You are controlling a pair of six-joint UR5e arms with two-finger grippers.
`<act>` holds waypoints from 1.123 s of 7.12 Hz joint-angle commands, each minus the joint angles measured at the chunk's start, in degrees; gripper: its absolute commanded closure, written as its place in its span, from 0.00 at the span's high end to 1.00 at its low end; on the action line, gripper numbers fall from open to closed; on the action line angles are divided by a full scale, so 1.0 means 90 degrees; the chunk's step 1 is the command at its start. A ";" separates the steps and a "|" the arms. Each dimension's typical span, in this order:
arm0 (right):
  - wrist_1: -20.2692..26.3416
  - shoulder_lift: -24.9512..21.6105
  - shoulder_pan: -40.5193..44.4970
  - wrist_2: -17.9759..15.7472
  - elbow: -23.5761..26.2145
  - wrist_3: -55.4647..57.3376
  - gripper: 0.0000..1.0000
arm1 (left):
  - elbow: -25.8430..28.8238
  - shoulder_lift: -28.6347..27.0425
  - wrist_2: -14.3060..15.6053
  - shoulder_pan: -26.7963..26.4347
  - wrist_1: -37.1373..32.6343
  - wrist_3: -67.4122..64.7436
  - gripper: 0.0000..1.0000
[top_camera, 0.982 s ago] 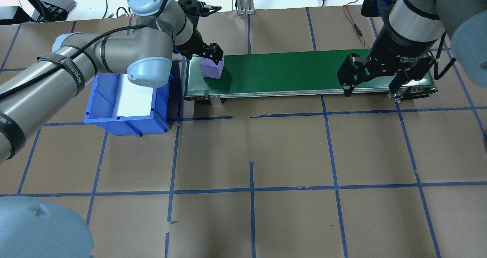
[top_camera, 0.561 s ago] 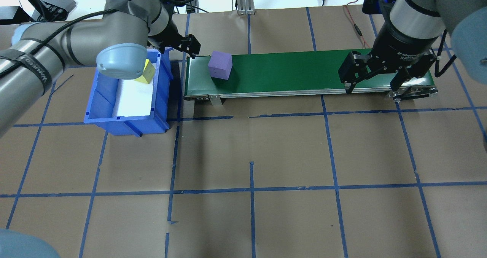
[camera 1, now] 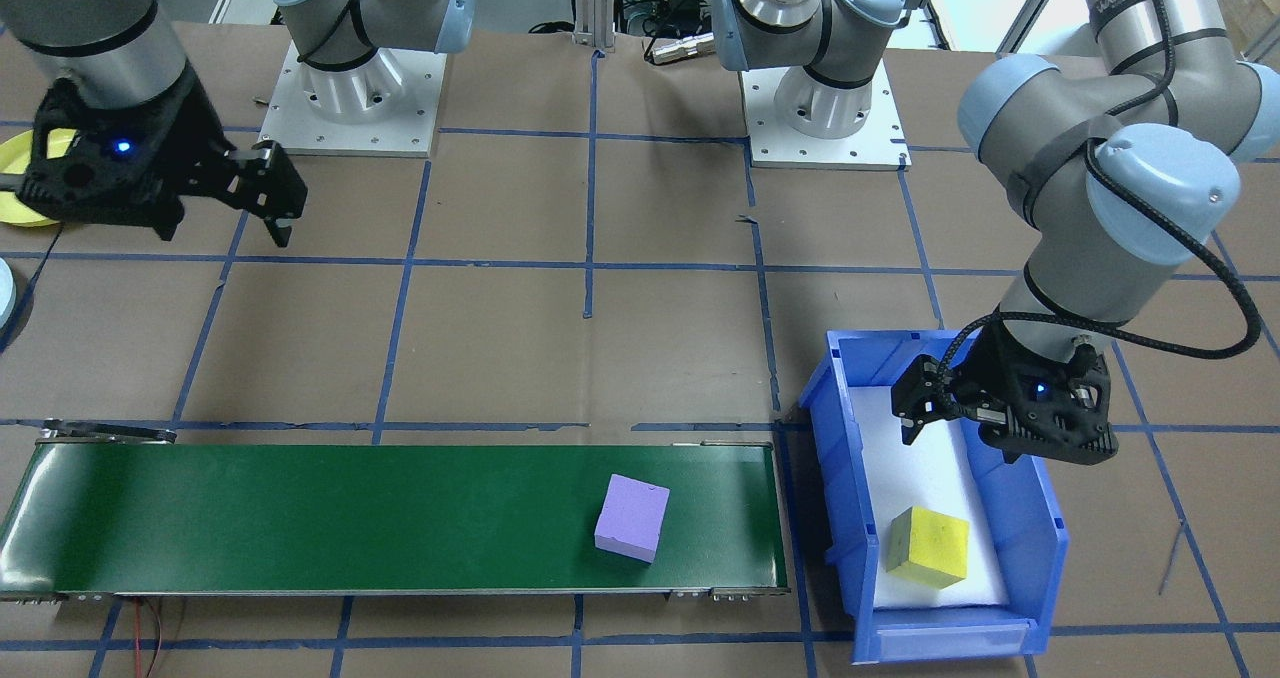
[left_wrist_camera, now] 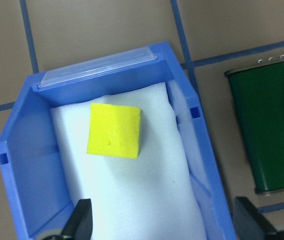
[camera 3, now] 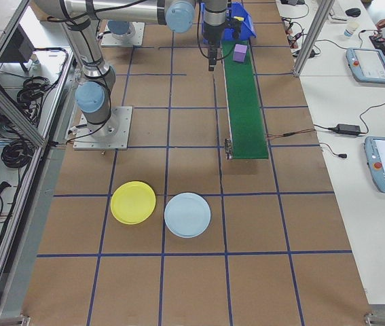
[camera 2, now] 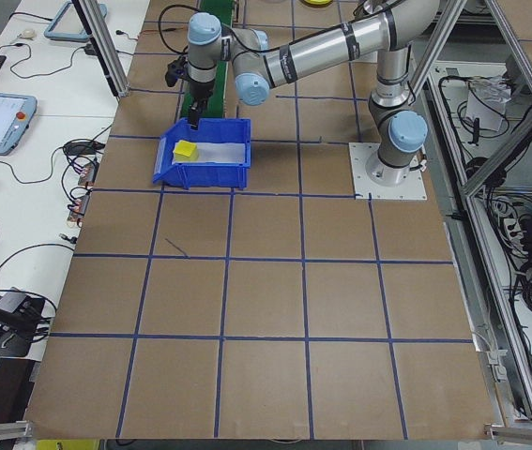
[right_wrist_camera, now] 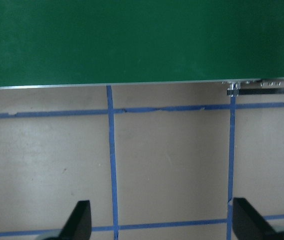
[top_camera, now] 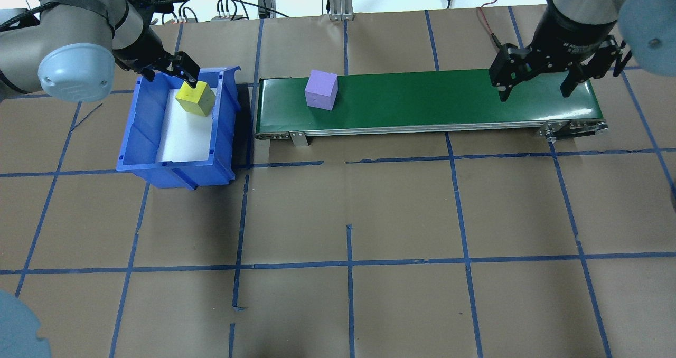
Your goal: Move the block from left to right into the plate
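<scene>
**Purple block on the belt, both grippers empty**

The purple block (top_camera: 321,89) sits on the green belt (top_camera: 422,102), near the end beside the blue bin (top_camera: 222,136). A yellow block (top_camera: 195,99) lies in that bin under the left gripper (top_camera: 170,73), spread wide and empty. The right gripper (top_camera: 537,86) hangs wide open over the table beside the belt. Two plates (camera 3: 159,209) lie side by side.

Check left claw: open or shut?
Open. The left claw hangs over the blue bin with fingers spread and nothing between them; the yellow block lies loose on the foam.
</scene>
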 commanded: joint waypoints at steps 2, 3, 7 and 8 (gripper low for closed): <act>-0.0522 0.0593 -0.0599 0.0745 -0.0408 -0.0595 1.00 | 0.0159 -0.0917 0.0008 0.0108 0.0589 0.1205 1.00; -0.0582 0.0798 -0.0746 0.1095 -0.0369 -0.0624 1.00 | 0.0238 -0.1220 0.0027 0.0118 0.0852 0.1171 1.00; -0.2130 0.1357 -0.0903 0.1752 0.0273 -0.1053 1.00 | 0.0327 -0.1506 -0.0021 0.0108 0.0953 0.1112 0.98; -0.2203 0.1357 -0.1078 0.1830 0.0382 -0.1054 1.00 | 0.0327 -0.1516 -0.0021 0.0108 0.0962 0.1112 0.93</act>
